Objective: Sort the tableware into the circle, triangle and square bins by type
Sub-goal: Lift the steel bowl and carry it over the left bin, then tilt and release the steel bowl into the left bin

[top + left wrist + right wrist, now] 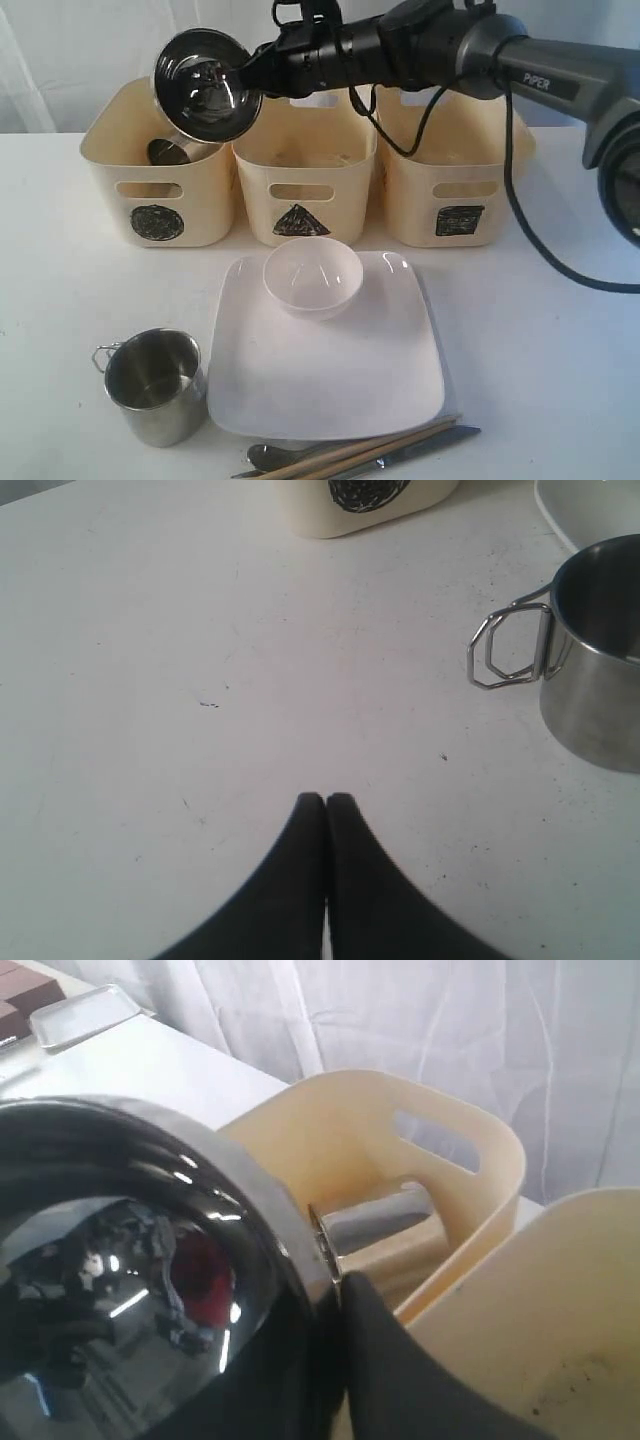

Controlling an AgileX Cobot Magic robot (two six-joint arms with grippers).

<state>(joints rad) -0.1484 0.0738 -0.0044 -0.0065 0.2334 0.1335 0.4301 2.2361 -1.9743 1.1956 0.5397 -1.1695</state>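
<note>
Three bins: cream tubs across the upper frame, circle bin (pixel 155 190), triangle bin (pixel 300 190), square bin (pixel 455 190).
Left fingers (pixel 295 880): pressed together, empty, over bare counter (pixel 200 680) beside the loose mug (pixel 600 670).
Right fingers (pixel 375 1380): clamped on the rim of the steel bowl (pixel 207 85), held tilted above the circle bin, upper left of the frame.
Step in hand: placing that bowl in the circle bin, as I judge it.
Doing it well: lower below the bin's rim, level the bowl, steer clear of the binned mug (pixel 165 150), then release; letting go from up here risks a bounce out.
Mugs: two, the binned mug and the loose mug at lower left.
Bowls: two, steel aloft, small white bowl (pixel 312 278) on the white square plate (pixel 330 370).
Plate: one, centre of the frame.
Cutlery: one spoon (pixel 270 455), one knife (pixel 455 436), two chopsticks (pixel 380 445) at the lower edge; fork not made out.
</note>
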